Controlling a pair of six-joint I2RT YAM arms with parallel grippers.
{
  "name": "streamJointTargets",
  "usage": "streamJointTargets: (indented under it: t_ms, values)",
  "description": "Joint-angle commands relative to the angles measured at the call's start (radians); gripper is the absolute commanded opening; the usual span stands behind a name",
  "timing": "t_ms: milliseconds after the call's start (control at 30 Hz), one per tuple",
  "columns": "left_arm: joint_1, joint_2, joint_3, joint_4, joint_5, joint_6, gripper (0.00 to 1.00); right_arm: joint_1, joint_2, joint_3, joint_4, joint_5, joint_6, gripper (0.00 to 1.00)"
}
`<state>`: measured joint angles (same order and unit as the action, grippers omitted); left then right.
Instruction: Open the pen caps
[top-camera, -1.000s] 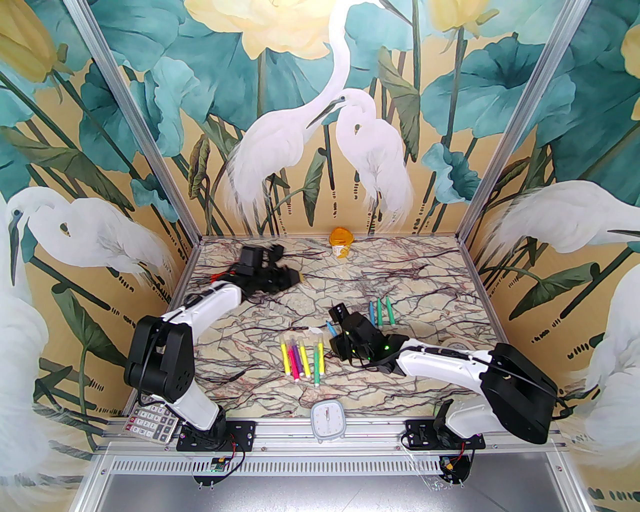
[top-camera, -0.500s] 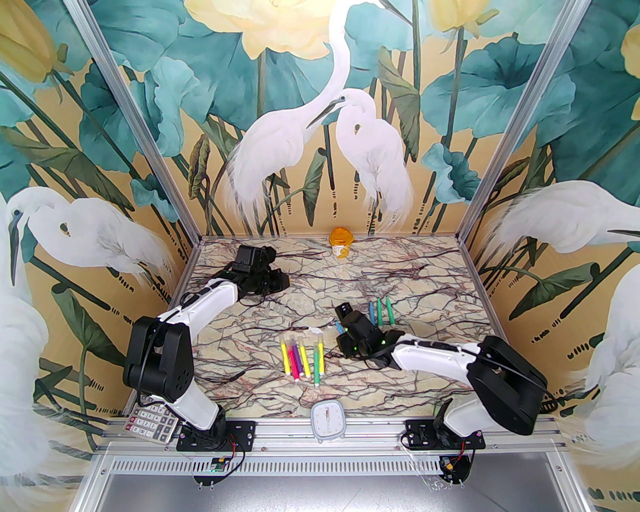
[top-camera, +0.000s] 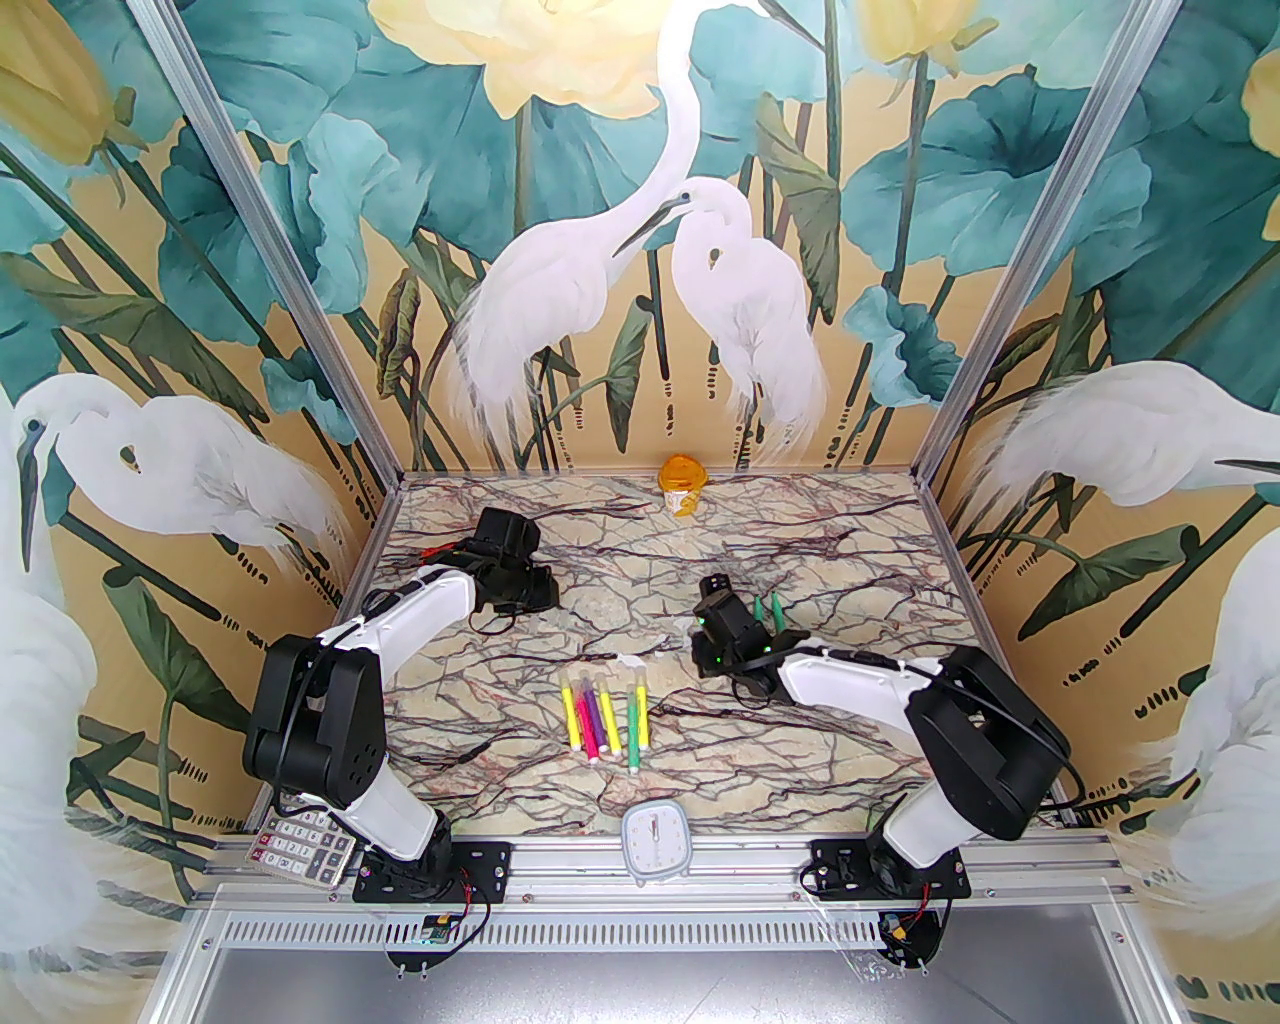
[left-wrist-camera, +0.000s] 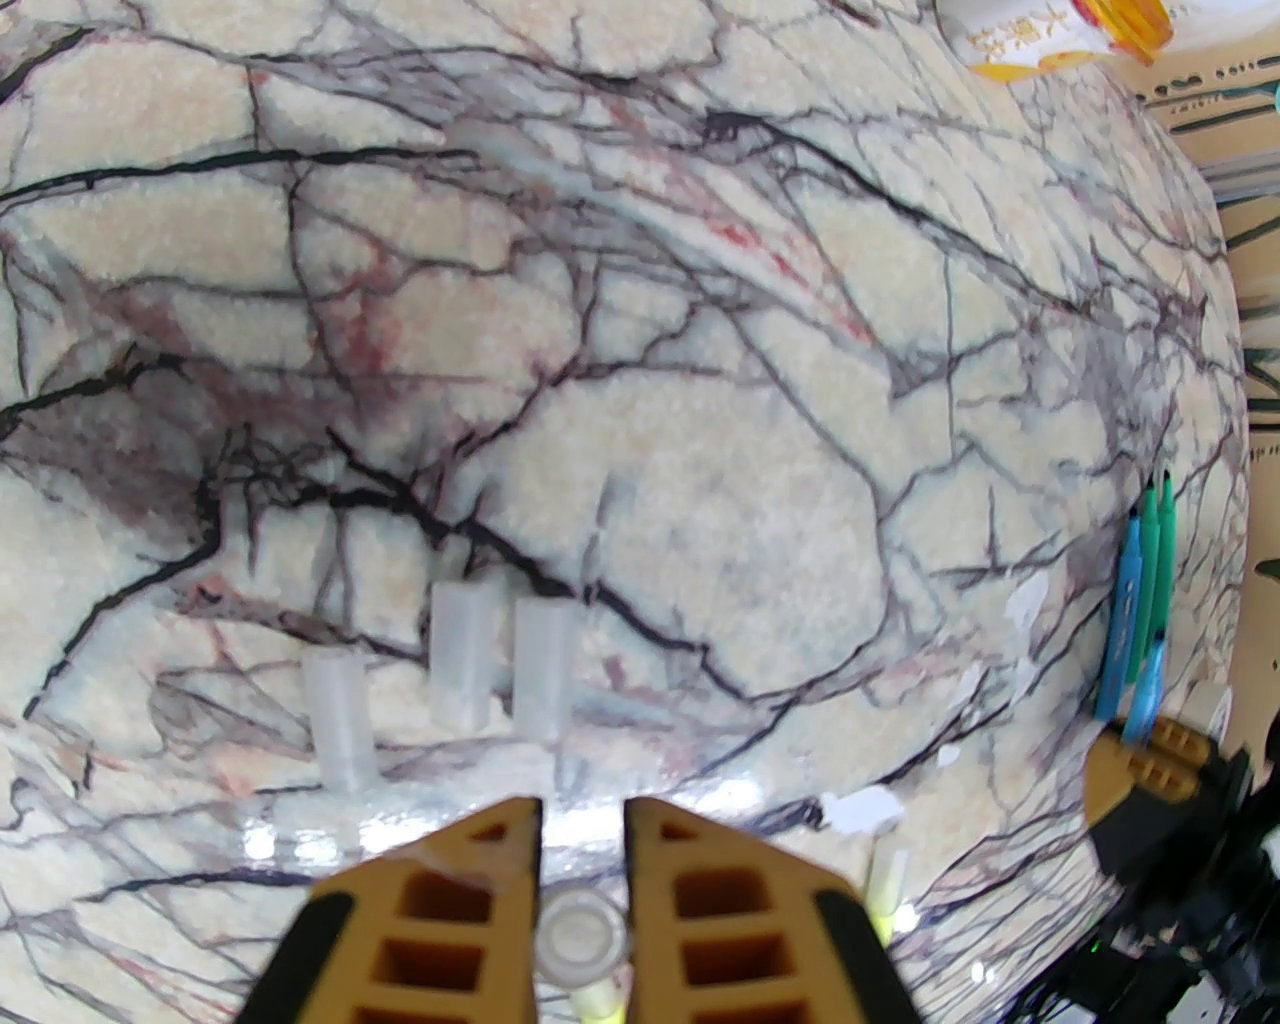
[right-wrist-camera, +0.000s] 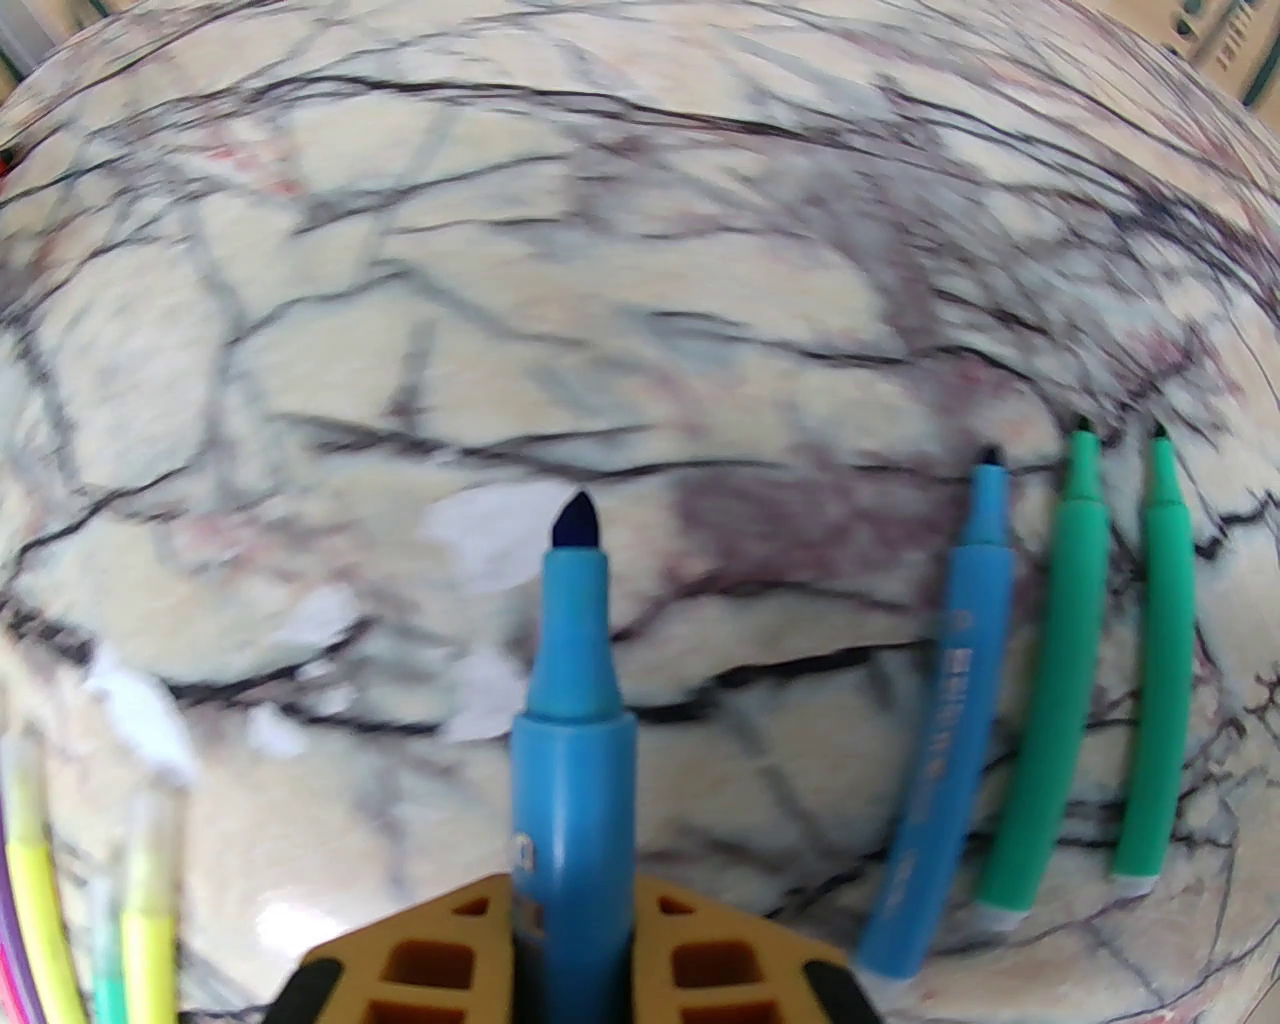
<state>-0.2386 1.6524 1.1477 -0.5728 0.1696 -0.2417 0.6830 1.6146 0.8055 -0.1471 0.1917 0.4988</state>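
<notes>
The left claw (left-wrist-camera: 583, 820) is pressed onto a clear cap (left-wrist-camera: 582, 935), pinched end-on between its jaws just above the bench (top-camera: 850, 560). The right claw (right-wrist-camera: 575, 900) is clamped on a blue pen (right-wrist-camera: 575, 720) whose dark tip is bare and points away from the wrist. Hazard 1: the pinched cap is light, smooth and held on a narrow contact. A release from height, or off-line, would probably let it bounce or roll into the three caps (left-wrist-camera: 462, 655) grouped just ahead and scatter them. Hazard 2: the clear plastic reads poorly against the pale veined surface, so a displaced cap would be hard to find again. Hazard 3: the exposed nib could mark the bench if the blue pen is lowered tip first. Hazard 4: the round barrel could roll into the three uncapped pens (right-wrist-camera: 1050, 680) lying side by side to its right, or come to rest across them, if it is let go too close. Count: four loose caps (three on the bench, one in the left claw); four uncapped pens (three on the bench, one in the right claw); six capped pens (top-camera: 605, 715) in the near group, as far as the overhead view resolves them. Other items: one orange-lidded container (top-camera: 682, 482), one dial clock (top-camera: 653, 843), one calculator (top-camera: 300, 850).
</notes>
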Motion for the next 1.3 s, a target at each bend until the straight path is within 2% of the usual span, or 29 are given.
streamJointTargets:
  t_ms: [0,233,700,1133,1267]
  values:
    - [-0.005,0.048,0.055,-0.058,0.004,0.035,0.0,-0.012,0.033,0.043,-0.029,0.031,0.021,0.02]
    - [-0.073,0.131,0.14,-0.129,-0.045,0.068,0.0,-0.036,0.099,0.067,-0.035,0.031,0.03,0.03]
    - [-0.131,0.309,0.28,-0.207,-0.057,0.109,0.0,-0.056,0.159,0.073,-0.061,0.069,0.042,0.11]
    - [-0.143,0.39,0.312,-0.256,-0.15,0.114,0.01,-0.058,0.142,0.073,-0.088,0.1,0.032,0.21]
    - [-0.145,0.395,0.311,-0.252,-0.152,0.111,0.05,-0.059,0.134,0.074,-0.095,0.101,0.028,0.26]
